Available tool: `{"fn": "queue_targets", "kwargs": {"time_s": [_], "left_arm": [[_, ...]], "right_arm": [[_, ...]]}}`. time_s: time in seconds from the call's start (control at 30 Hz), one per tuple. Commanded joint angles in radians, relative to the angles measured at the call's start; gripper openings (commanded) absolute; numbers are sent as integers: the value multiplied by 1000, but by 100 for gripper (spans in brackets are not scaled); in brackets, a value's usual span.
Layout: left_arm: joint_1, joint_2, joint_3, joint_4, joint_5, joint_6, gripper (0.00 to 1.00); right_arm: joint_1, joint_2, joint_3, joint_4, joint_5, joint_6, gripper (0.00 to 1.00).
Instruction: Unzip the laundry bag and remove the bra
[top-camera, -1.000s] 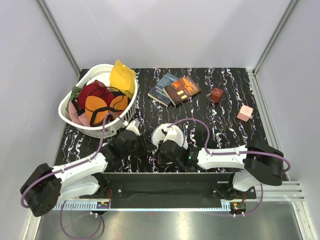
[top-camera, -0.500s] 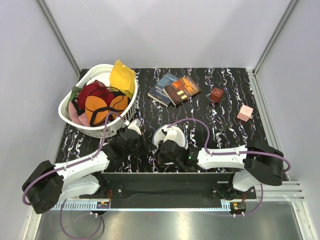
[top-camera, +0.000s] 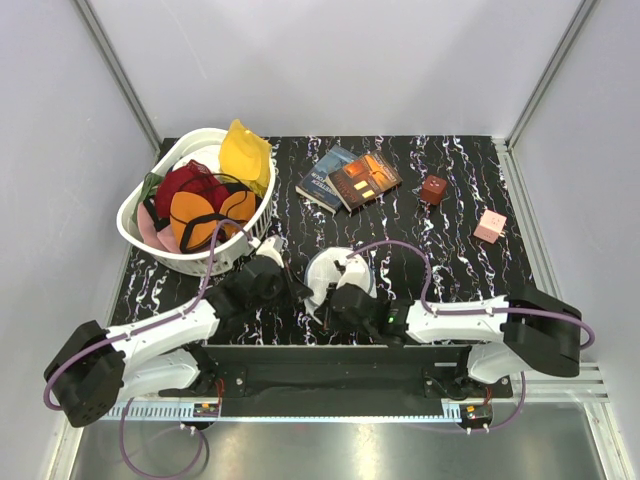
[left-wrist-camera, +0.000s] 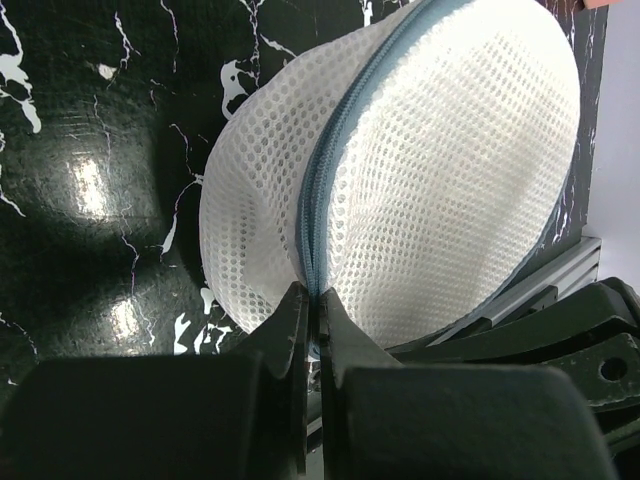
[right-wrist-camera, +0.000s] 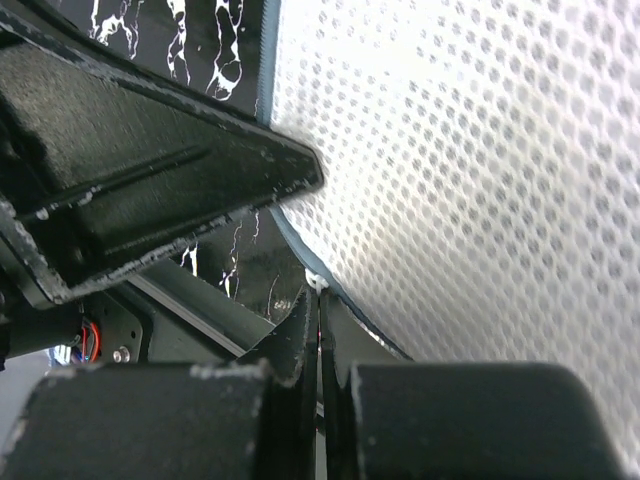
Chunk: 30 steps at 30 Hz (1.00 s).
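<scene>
Left gripper (left-wrist-camera: 312, 300): jaws pressed together on the lower end of the blue-grey zipper (left-wrist-camera: 335, 180), which is closed along its visible length, on the white mesh laundry bag (left-wrist-camera: 450, 170). Right gripper (right-wrist-camera: 318, 302): jaws pinched on the bag's trimmed rim. The bag sits between both grippers at the near middle of the black marbled table (top-camera: 450, 250). A white slotted basket (top-camera: 135, 230) stands at far left.

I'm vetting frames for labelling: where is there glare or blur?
Left wrist: lamp glare on the glossy table, laundry bag mesh sharp, left gripper near the lens soft. Right wrist: mesh washed out toward the top, slightly blurred. Top external: evenly lit, sharp.
</scene>
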Motion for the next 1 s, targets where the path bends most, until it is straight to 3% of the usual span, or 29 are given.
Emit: {"fn": "queue_targets", "kwargs": {"time_s": [0.0, 0.47, 0.97], "left_arm": [[6, 3, 54, 20, -55, 39, 0], [40, 3, 68, 8, -42, 71, 0], [54, 43, 100, -17, -22, 124, 0]], "right_arm": [[7, -65, -36, -21, 46, 29, 0], [9, -178, -122, -76, 99, 65, 0], [9, -184, -116, -113, 110, 56, 0]]}}
